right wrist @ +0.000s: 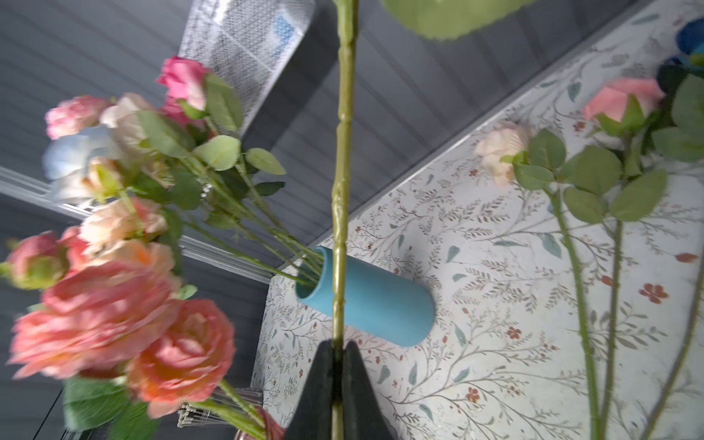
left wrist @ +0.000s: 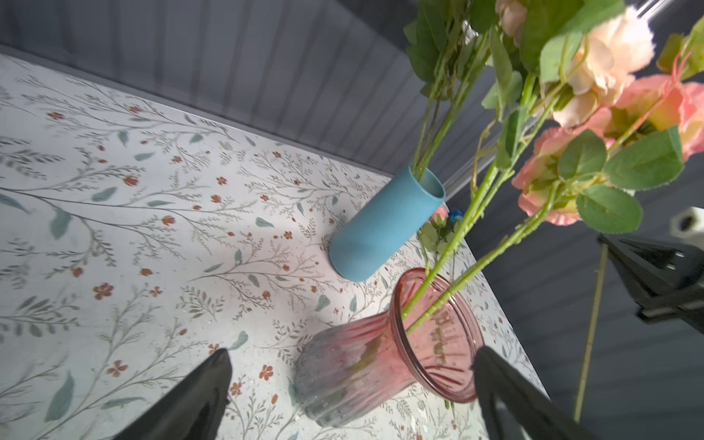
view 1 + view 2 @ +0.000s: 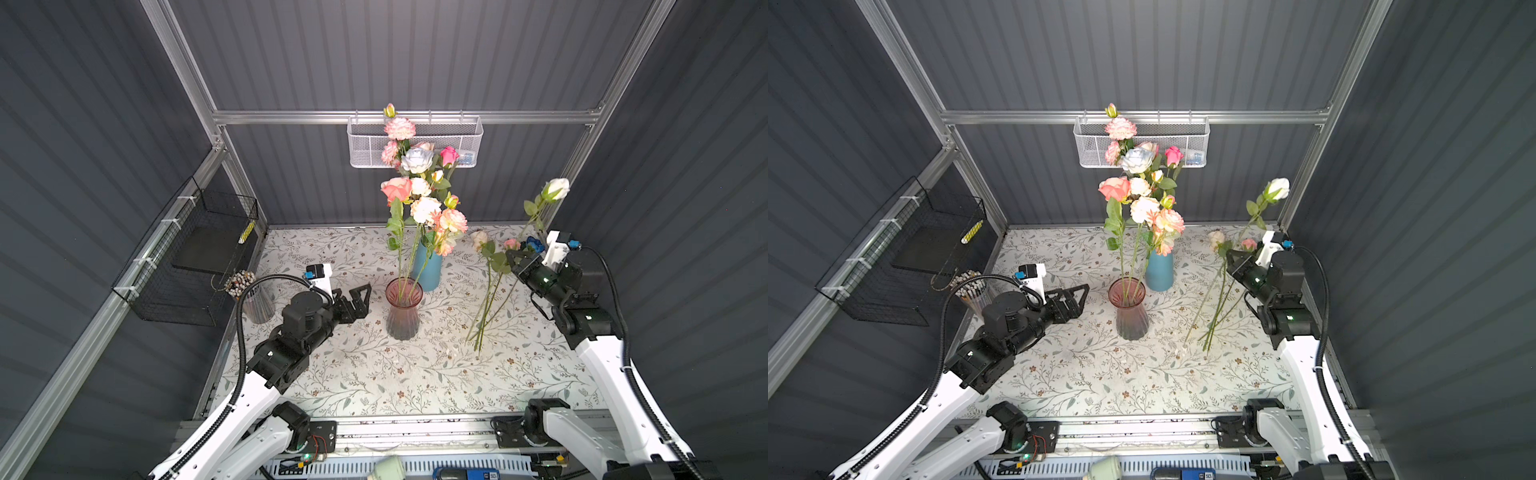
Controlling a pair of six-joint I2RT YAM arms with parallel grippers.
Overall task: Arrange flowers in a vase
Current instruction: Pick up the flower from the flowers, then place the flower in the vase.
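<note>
Right hand pinches white rose mid-stem — bloom high above it.

Floral-patterned surface, pink glass vase stood at its middle, blue vase just behind, loose flowers lay on the right side

A tablecloth printed with leafy twigs and small red blossoms lies spread below me. On the wall to my left hangs a black wire basket, a yellow thing at its far end. Just beside it stands a clear cup of thin sticks. Ahead of me, a white mesh basket hangs on a metal rail.
</note>
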